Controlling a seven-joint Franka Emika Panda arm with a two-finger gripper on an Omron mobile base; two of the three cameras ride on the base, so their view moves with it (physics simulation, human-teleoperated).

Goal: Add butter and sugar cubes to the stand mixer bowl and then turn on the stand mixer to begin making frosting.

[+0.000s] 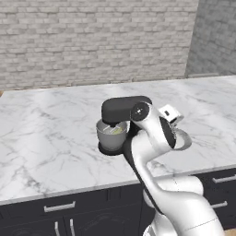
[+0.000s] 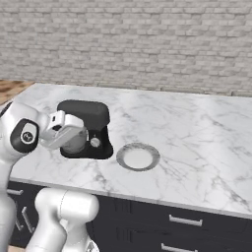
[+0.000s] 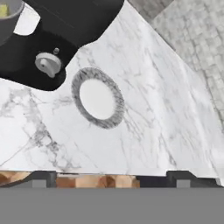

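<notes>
The white marble surface (image 1: 46, 133) is carrying the black stand mixer (image 1: 120, 110), and its head is hanging over the grey stand mixer bowl (image 1: 110, 133). The left base view is showing the inside of the bowl, where the wire whisk (image 1: 112, 130) is sitting next to something pale yellow, probably the butter (image 1: 120, 130); I cannot make out the sugar cubes there. The right base view is showing the other side of the mixer, with the silver side knob (image 2: 95, 142) and a flat round grey plate (image 2: 138, 156) lying bare just beside the base. The hand (image 2: 61, 129) is hovering in front of the mixer, spread wide and holding nothing. The hand view is looking down at the knob (image 3: 47, 64) and the plate (image 3: 97, 98), with the two dark fingertips (image 3: 40, 179) standing far apart.
</notes>
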